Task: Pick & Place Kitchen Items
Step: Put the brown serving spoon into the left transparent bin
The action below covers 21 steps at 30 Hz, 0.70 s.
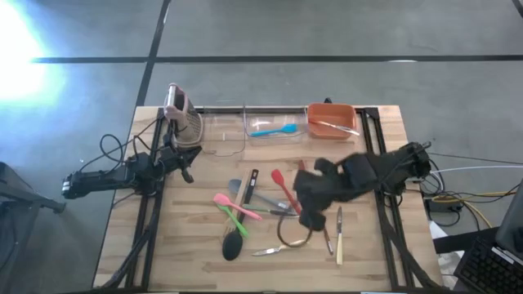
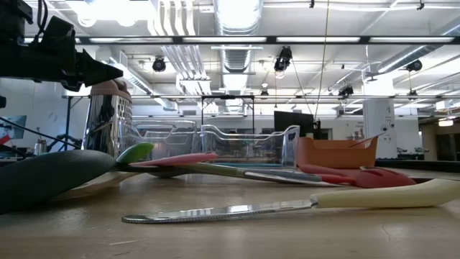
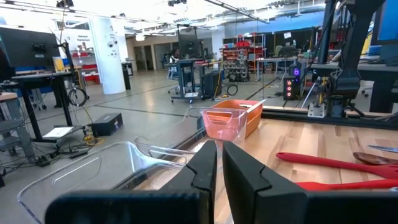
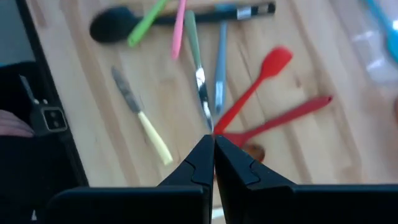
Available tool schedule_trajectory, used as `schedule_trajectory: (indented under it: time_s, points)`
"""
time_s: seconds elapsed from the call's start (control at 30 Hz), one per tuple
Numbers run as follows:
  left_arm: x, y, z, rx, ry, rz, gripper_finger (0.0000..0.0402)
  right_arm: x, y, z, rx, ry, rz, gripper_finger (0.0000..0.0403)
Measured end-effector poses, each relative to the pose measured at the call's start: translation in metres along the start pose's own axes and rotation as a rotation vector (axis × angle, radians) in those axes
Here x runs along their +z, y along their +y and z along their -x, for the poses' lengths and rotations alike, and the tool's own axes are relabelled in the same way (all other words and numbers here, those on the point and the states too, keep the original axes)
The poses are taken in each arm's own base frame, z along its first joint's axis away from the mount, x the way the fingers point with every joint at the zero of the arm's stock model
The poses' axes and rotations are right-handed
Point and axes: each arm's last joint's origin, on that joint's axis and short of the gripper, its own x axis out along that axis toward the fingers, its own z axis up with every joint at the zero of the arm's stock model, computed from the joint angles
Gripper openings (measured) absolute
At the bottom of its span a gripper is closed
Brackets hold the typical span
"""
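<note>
Several slim utensils lie flat on the wooden table: two red spatulas, a pink one, a green one, a black ladle and pale-handled knives. A blue spatula lies in the clear bin. My right gripper is shut and empty, above the table by the red spatulas' handle ends. My left gripper is shut and empty at the table's left, near the pink-topped grater.
An orange bin stands at the far right next to the clear bin. In the low view a knife lies nearest the front edge, with the ladle at the left. Cables run off both table sides.
</note>
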Motion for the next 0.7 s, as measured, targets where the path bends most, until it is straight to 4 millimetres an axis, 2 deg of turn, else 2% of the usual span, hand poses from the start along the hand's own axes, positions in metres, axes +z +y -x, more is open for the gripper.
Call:
schedule_trajectory:
  time_s: [0.17, 0.37, 0.57, 0.7]
  points:
    - [0.000, 0.000, 0.000, 0.000, 0.000, 0.000, 0.0030, -0.026, 0.008, -0.016, -0.101, 0.019, -0.021, 0.0008]
    - [0.000, 0.000, 0.000, 0.000, 0.000, 0.000, 0.0030, -0.059, -0.011, -0.031, -0.196, 0.038, -0.086, 0.0008]
    - [0.000, 0.000, 0.000, 0.000, 0.001, 0.000, 0.0030, -0.083, -0.035, -0.042, -0.088, -0.044, -0.189, 0.0008]
    - [0.000, 0.000, 0.000, 0.000, 0.001, 0.000, 0.0030, -0.100, -0.046, -0.057, 0.003, -0.078, -0.322, 0.0008]
